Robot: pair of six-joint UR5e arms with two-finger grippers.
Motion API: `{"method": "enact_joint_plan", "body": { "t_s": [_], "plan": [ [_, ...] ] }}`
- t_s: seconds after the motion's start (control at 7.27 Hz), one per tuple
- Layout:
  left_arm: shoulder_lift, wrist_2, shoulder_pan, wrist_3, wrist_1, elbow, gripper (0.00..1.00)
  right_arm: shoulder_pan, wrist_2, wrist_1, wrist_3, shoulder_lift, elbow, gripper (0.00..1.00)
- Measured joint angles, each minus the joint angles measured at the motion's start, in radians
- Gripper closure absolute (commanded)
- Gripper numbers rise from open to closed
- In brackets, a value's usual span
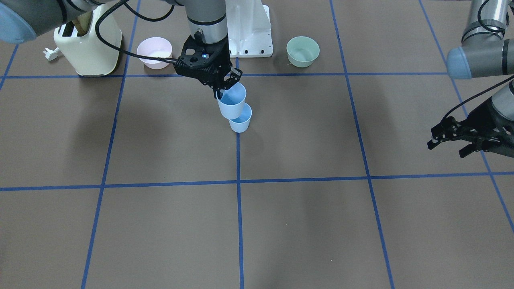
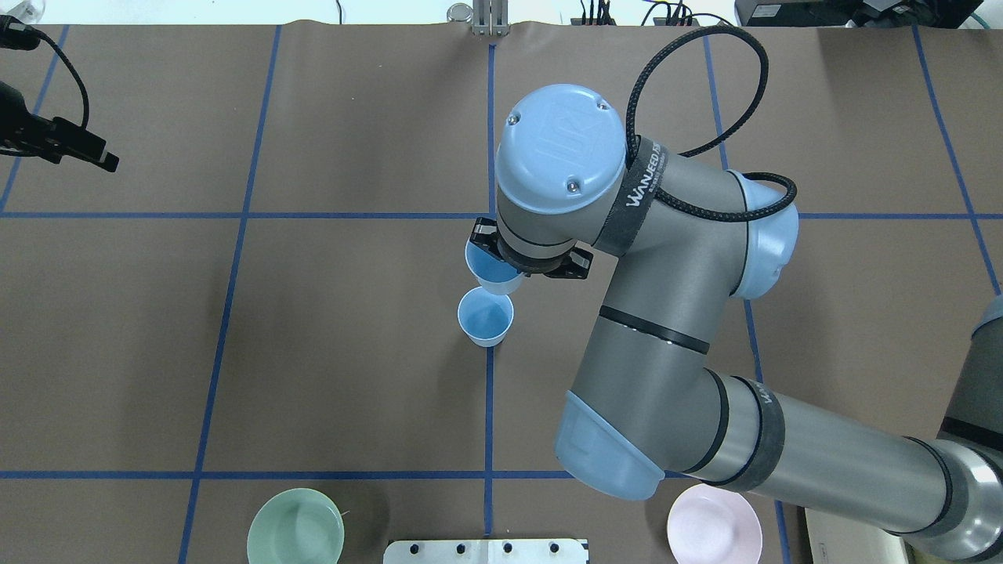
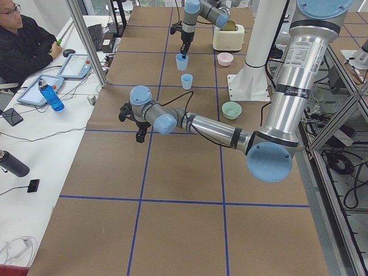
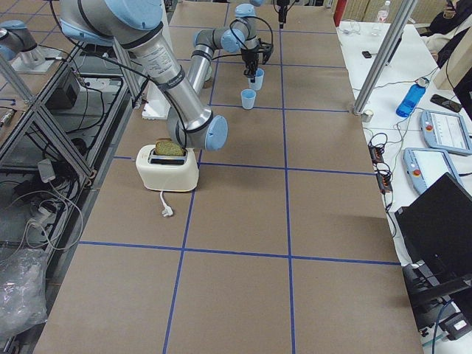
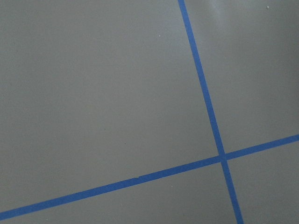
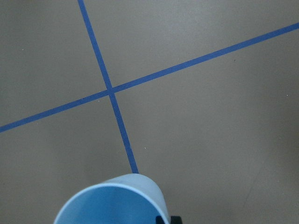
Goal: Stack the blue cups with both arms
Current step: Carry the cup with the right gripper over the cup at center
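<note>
One blue cup [image 1: 240,119] stands upright on the brown table, on a blue tape line near the middle. The other blue cup [image 1: 232,100] hangs slightly tilted in the air close above it. My right gripper [image 1: 225,89] is shut on the raised cup's rim, one finger inside and one outside. From overhead, the held cup [image 2: 487,270] is partly under the wrist and the standing cup [image 2: 486,316] shows in full. The right wrist view has only the held cup's rim [image 6: 112,203] at its bottom edge. My left gripper [image 1: 447,147] hovers open and empty, far off to the side.
Near the robot's base stand a cream toaster [image 1: 88,44], a pink bowl [image 1: 154,50], a mint-green bowl [image 1: 302,50] and the white pedestal [image 1: 249,32]. A person [image 3: 23,40] sits at a side desk with tablets and a blue bottle [image 3: 50,95].
</note>
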Motion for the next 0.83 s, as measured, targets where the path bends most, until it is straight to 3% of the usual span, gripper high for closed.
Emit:
{"method": "enact_joint_plan", "body": {
  "t_s": [0.83],
  "plan": [
    [0.003,0.001,0.0,-0.002,0.0,0.001,0.02,-0.08,-0.07,-0.001,0.019,0.0,-0.024,1.0]
  ]
}}
